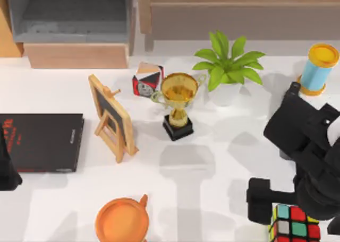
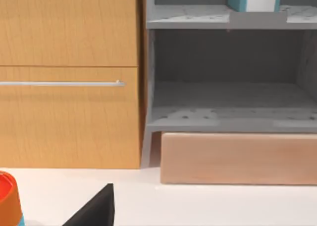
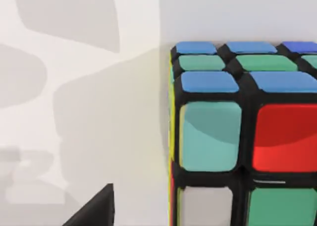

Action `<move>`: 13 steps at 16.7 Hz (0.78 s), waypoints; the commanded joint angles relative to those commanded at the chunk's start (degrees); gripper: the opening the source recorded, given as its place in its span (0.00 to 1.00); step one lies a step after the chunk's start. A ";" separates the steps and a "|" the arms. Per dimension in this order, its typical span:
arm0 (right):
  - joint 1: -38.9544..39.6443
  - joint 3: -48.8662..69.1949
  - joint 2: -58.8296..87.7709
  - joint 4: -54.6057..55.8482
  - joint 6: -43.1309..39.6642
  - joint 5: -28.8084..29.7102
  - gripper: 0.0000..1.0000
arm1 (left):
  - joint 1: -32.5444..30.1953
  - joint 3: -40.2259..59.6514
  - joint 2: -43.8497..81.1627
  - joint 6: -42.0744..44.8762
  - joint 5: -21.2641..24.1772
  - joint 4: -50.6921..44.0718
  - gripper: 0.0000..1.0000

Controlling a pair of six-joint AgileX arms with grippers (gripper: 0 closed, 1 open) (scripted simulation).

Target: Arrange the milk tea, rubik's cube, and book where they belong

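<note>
Right pincer (image 1: 273,213) beside rubik's cube (image 1: 294,224) at bench (image 1: 212,167) front right, grip unclear | left arm parked at left edge, near black book (image 1: 42,142)

A white desk (image 1: 212,167) carries several bystanders. A gold trophy cup (image 1: 179,93) on a black base stands near the middle, with a small red-black-white angular box (image 1: 147,78) just beside it on the left and a potted green plant (image 1: 227,67) to its right. A small wooden easel chalkboard (image 1: 112,117) stands left of the trophy, and a thin black book with red lettering (image 1: 45,142) lies flat near the left edge. An orange round lid (image 1: 121,221) sits at the front. Behind, a grey shelf unit (image 1: 71,19) stands beside wooden cabinets (image 2: 69,77).
</note>
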 joint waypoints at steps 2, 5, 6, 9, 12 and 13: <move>0.11 -2.88 1.23 3.96 0.13 0.00 1.00 | 0.00 0.00 0.00 0.00 0.00 0.00 1.00; 0.16 -4.26 1.82 5.52 0.19 0.00 1.00 | 0.00 0.00 0.00 0.00 0.00 0.00 1.00; 0.16 -4.26 1.82 5.52 0.19 0.00 1.00 | 0.00 0.00 0.00 0.00 0.00 0.00 1.00; 0.16 -4.26 1.82 5.52 0.19 0.00 0.85 | 0.00 0.00 0.00 0.00 0.00 0.00 1.00; 0.16 -4.26 1.82 5.52 0.19 0.00 0.62 | 0.00 0.00 0.00 0.00 0.00 0.00 1.00; 0.16 -4.26 1.82 5.52 0.19 0.00 0.55 | 0.00 0.00 0.00 0.00 0.00 0.00 1.00</move>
